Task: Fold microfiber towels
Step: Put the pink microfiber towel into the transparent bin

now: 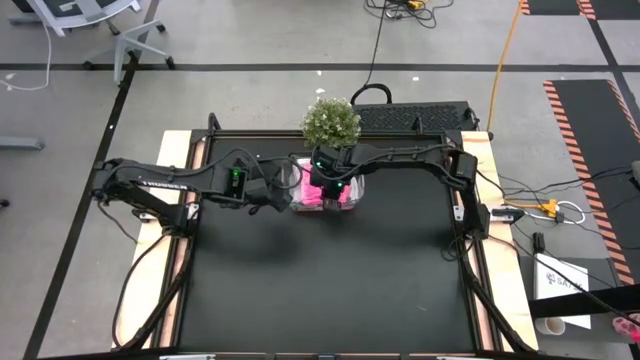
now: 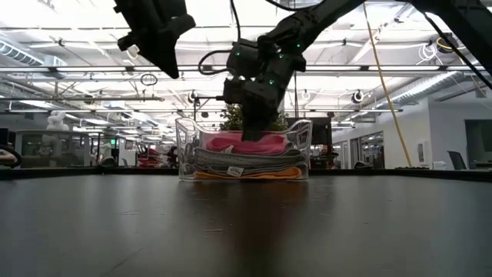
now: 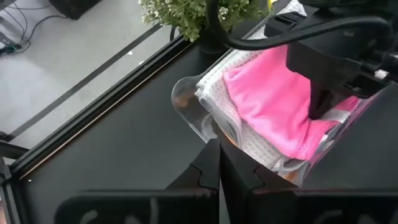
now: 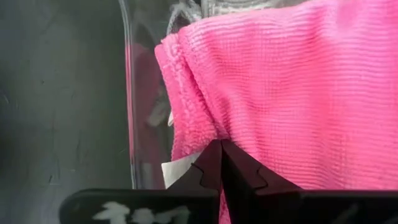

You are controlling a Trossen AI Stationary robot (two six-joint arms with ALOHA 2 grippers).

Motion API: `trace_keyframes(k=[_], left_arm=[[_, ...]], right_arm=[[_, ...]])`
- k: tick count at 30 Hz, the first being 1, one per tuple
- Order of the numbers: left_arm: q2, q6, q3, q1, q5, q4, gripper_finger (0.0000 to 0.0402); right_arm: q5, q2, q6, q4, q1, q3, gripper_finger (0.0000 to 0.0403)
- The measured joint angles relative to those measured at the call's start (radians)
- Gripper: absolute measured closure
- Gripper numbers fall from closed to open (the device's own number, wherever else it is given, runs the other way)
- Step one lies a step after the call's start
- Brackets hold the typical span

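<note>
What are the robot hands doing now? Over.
Right hand down in the tub, shut on pink towel. Left hand shut, raised beside tub. Other towels stacked underneath. Nothing blocking.

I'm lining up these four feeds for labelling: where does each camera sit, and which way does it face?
High: overhead, straight down on the table; both arms show.
Low: table height, level toward the clear tub; arms enter from above.
Left wrist: faces the tub past the shut left claw.
Right wrist: close on the pink towel, right claw shut at its edge.
All four share the pink towel.
</note>
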State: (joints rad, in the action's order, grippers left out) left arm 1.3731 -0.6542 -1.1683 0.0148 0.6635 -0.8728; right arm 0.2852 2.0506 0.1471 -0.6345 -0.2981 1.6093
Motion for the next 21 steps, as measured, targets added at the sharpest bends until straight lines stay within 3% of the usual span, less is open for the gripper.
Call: trace_keyframes(k=[5, 13, 21], left_arm=[[0.000, -0.004, 0.000, 0.001, 0.001, 0.001, 0.0396], [0.000, -0.004, 0.000, 0.001, 0.001, 0.003, 0.0396], [0.000, -0.010, 0.000, 0.001, -0.004, 0.005, 0.0384]], right_arm=[[-0.053, -0.021, 0.000, -0.014, -0.002, -0.001, 0.0403], [-0.057, -0.163, -0.003, -0.056, 0.004, 0.001, 0.0403], [-0.079, -0.154, -0.003, -0.084, 0.004, -0.046, 0.0403]])
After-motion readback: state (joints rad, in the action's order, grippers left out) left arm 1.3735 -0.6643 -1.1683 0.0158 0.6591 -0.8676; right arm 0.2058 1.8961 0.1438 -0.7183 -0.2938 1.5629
